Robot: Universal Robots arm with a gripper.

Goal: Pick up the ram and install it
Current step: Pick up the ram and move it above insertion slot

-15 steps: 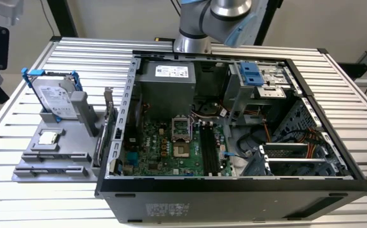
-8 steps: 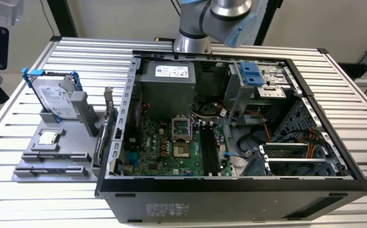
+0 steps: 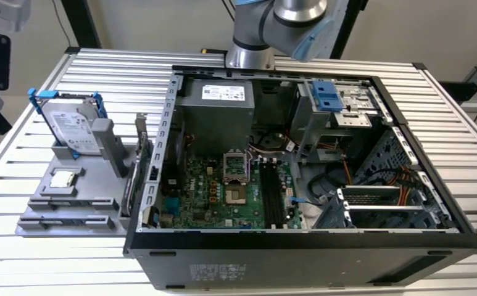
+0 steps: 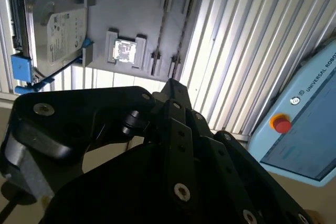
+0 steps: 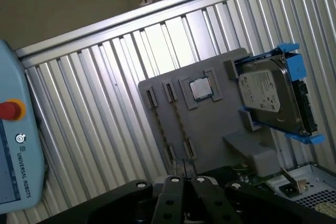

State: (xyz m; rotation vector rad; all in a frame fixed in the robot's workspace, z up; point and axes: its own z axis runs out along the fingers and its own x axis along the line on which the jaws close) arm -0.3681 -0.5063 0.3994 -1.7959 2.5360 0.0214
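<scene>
On the grey fixture plate (image 5: 210,129) two pairs of clips form narrow holders. A thin dark strip stands edge-on in the holder nearer the chip; I take it for the ram (image 5: 178,124). In the exterior view that holder (image 3: 70,201) sits on the table at the left of the open computer case (image 3: 304,240). The black memory slots (image 3: 273,192) run along the green motherboard inside. My gripper (image 5: 185,178) hangs high above the fixture, well apart from it. Its black fingers (image 4: 170,90) are pressed together, with nothing seen between them.
A silver hard drive in blue brackets (image 3: 72,126) stands upright at the back of the fixture, with a square silver CPU chip (image 3: 61,179) in front of it. A pale blue pendant with a red button (image 4: 282,124) lies beyond the ribbed table's edge.
</scene>
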